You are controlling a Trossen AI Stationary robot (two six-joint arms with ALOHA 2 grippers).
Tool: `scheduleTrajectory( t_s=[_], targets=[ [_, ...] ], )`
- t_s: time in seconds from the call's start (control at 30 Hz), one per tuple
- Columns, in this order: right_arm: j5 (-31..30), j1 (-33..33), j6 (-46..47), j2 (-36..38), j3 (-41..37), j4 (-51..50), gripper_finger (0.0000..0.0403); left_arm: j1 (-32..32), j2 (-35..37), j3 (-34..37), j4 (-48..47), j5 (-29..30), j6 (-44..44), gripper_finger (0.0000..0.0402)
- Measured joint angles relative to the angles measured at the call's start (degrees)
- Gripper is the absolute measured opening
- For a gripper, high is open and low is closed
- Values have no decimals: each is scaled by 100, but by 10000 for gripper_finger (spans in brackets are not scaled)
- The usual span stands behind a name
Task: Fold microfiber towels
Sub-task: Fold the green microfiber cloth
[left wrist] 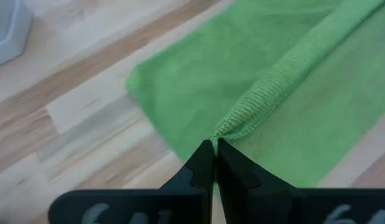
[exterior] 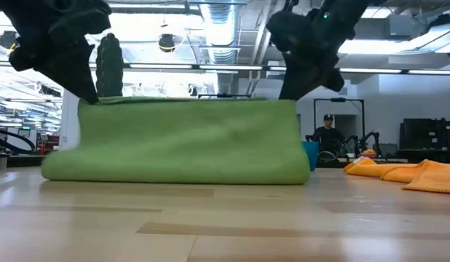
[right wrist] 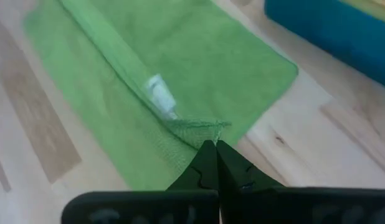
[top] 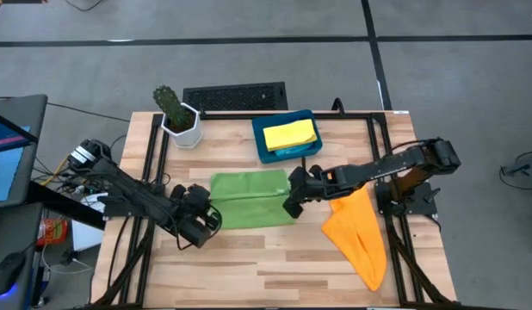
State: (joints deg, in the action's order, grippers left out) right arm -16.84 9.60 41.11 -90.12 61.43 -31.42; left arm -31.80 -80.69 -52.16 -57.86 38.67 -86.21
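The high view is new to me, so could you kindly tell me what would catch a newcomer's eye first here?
The green towel at the table's centre stands out: the left tool and the right tool each pinch a corner of its edge, lifting it into a fold. To its right an orange towel lies crumpled. Behind it, a yellow towel sits folded in a dark-blue tray, beside a potted cactus.

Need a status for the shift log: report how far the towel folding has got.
Done: a yellow towel lies folded in the blue tray. In hand: the left gripper and right gripper are each shut on an edge of the green towel, lifted mid-fold. Left: the orange towel lies crumpled on the table.
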Motion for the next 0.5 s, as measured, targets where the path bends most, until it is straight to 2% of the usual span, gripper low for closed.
scheduleTrajectory(
  t_s=[0.13, 0.27, 0.5],
  targets=[
    [35, -107, -169, -23, 6, 74, 9, 110, 0, 9, -10, -69, 83, 0],
    [385, -265, -259, -405, -12, 311, 8, 143, -4, 107, 130, -189, 155, 0],
    [560, -273, -362, -912, 3, 541, 9, 156, 0, 441, 527, -233, 207, 0]
  ],
)
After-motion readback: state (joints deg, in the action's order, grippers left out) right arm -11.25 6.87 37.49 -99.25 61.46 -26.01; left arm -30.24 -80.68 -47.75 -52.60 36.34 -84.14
